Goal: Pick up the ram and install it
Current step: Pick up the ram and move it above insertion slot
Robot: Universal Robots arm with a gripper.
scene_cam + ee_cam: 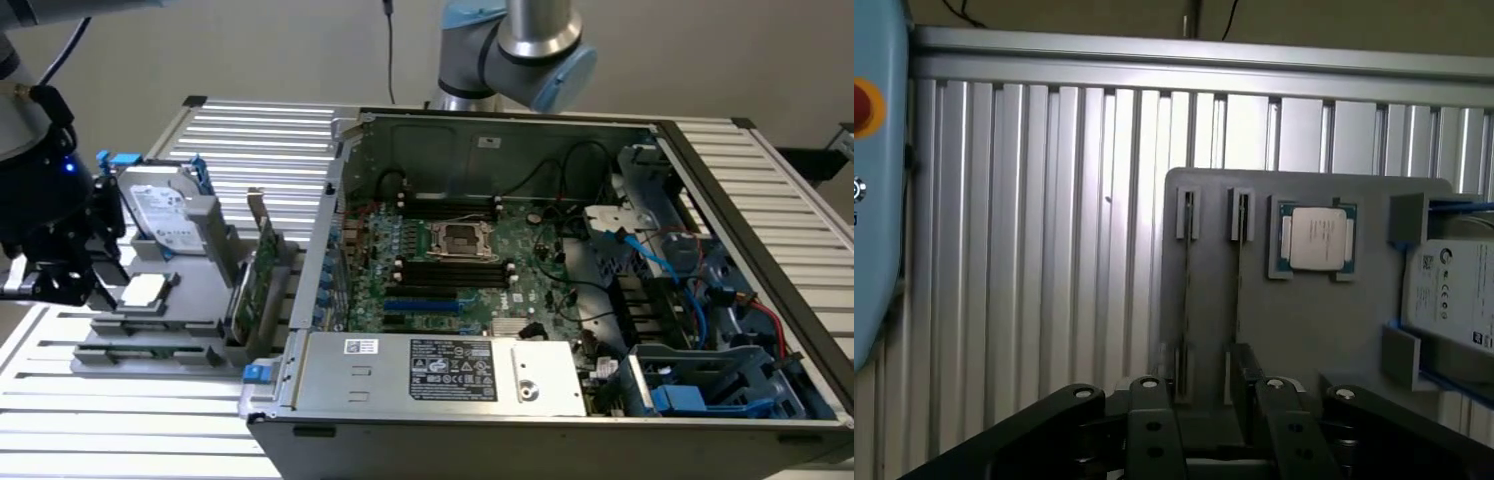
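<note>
My gripper (pixel 1209 445) hangs over the near edge of a grey fixture (pixel 1304 330), its black fingers (pixel 1150 430) apart with nothing between them. Two thin dark strips stand on edge in the fixture's narrow holders. They look like ram (pixel 1187 290) sticks seen from above, the second (pixel 1239 285) beside the first. In the exterior view the gripper (pixel 60 285) is at the far left, beside the same fixture (pixel 187 300). The open computer case (pixel 721 170) lies to the exterior view's right, its motherboard (pixel 461 265) showing long black slots.
The fixture also holds a processor chip (pixel 1316 238) and a hard drive (pixel 167 215). A tall green card stands between fixture and case. A second arm's elbow (pixel 534 50) hangs above the case's back wall. A slatted aluminium table (pixel 1034 250) lies under everything.
</note>
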